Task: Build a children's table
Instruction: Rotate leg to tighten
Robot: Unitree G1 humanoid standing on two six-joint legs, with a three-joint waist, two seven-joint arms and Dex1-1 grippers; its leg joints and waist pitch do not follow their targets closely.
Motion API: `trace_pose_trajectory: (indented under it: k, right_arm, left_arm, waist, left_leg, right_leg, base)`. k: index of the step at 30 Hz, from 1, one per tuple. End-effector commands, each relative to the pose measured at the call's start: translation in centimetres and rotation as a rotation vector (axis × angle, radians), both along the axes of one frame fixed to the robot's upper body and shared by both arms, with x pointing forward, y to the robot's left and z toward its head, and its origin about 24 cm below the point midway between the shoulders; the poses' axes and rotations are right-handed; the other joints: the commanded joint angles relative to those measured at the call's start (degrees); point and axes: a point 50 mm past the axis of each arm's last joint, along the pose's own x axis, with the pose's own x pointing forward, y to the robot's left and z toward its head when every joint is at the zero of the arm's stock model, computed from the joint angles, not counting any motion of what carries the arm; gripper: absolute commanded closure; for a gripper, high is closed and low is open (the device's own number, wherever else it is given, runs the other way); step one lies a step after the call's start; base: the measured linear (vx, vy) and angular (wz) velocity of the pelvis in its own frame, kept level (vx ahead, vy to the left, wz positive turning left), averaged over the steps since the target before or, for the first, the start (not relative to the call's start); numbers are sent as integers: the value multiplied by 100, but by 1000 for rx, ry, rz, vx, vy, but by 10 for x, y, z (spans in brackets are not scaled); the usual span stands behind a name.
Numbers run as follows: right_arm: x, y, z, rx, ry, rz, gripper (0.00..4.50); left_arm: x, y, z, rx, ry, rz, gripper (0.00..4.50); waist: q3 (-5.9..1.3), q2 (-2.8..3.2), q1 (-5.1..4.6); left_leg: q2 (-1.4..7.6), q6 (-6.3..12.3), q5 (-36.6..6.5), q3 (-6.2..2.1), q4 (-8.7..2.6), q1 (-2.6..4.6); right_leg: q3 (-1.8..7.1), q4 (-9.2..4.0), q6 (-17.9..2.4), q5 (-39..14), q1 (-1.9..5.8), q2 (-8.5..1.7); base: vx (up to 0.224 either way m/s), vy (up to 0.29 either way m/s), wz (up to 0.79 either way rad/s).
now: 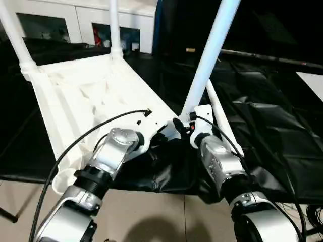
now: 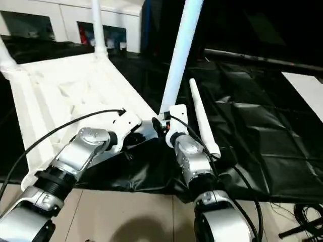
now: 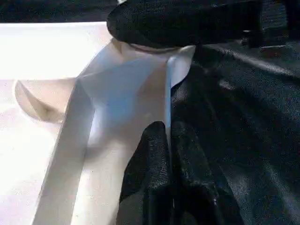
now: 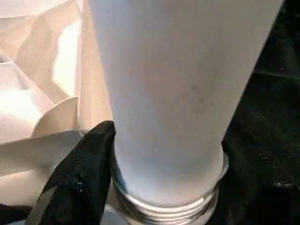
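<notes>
- The upturned white plastic table top (image 1: 81, 96) lay ribbed side up on the black-draped work table (image 1: 272, 126).
- The left gripper (image 3: 169, 140) pinched its thin rim.
- The right gripper (image 4: 101, 154) clasped a smooth tapered leg (image 1: 207, 60) above its threaded base; a loose leg (image 2: 202, 118) lay beside.

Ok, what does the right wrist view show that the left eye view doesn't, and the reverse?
Right wrist: close up, the exposed screw threads at the base of the near-corner leg.
Left eye: two standing legs in the far corners, a loose leg lying on the black cloth, and the white cabinet behind.
Both: that near-corner leg and the table top with its ribbed underside.
</notes>
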Motion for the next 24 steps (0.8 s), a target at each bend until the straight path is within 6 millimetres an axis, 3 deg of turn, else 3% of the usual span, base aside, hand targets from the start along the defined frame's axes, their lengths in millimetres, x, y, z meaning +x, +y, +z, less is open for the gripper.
trace_pose_trajectory:
  k: [1, 5, 9, 11, 13, 16, 20, 24]
  right_arm:
    - [-4, 6, 4, -11, -23, 150, 93]
    - [-6, -9, 12, -23, -74, 252, 93]
    - [-9, -14, 14, -39, -87, 302, 93]
    - [-20, -29, 14, -88, -80, 476, 93]
    - [-22, -32, 13, -102, -71, 512, 93]
    - [-29, -34, 10, -138, -50, 588, 93]
    - [-29, -33, 8, -150, -48, 596, 93]
    - [-30, -31, 9, -151, -46, 609, 93]
  left_arm:
    - [-11, 7, -10, 6, 33, -76, 450]
    - [-20, 21, -10, 14, 55, -176, 450]
    - [-24, 26, -10, 17, 66, -204, 450]
    - [-38, 34, -4, 0, 94, -352, 450]
    - [-41, 35, -3, -7, 101, -382, 450]
    - [-43, 38, -1, -17, 111, -394, 450]
    - [-42, 40, -1, -9, 106, -386, 450]
    - [-42, 41, -1, -8, 106, -388, 450]
  waist:
    - [-268, 50, 20]
    - [-264, 66, -9]
    - [-283, 83, 1]
    - [-276, 103, 5]
    - [-295, 99, -6]
    - [-277, 100, 1]
    - [-268, 95, 11]
    - [-283, 85, 25]
  left_leg:
    - [179, 95, -889, -73, -405, -44]
    - [186, 193, -715, -73, -397, -36]
    - [197, 288, -401, -50, -377, -4]
    - [193, 334, -469, -52, -379, -11]
    - [194, 424, -370, -43, -365, -8]
    - [195, 409, -465, -28, -370, 17]
    - [198, 274, -585, -29, -382, 18]
    - [191, 267, -468, -29, -371, 15]
  right_leg:
    - [319, -529, -885, -899, 234, -418]
    - [329, -508, -1012, -633, 228, -401]
    - [327, -433, -1215, 17, 233, -383]
    - [324, -426, -1306, 173, 258, -378]
    - [328, -393, -1374, 474, 267, -370]
    - [327, -417, -1455, 337, 249, -368]
    - [331, -439, -1409, 34, 245, -381]
    - [336, -419, -1379, 154, 258, -381]
  base:
    - [0, 0, 0]
    - [0, 0, 0]
    - [0, 0, 0]
    - [0, 0, 0]
    - [0, 0, 0]
    - [0, 0, 0]
    - [0, 0, 0]
    - [0, 0, 0]
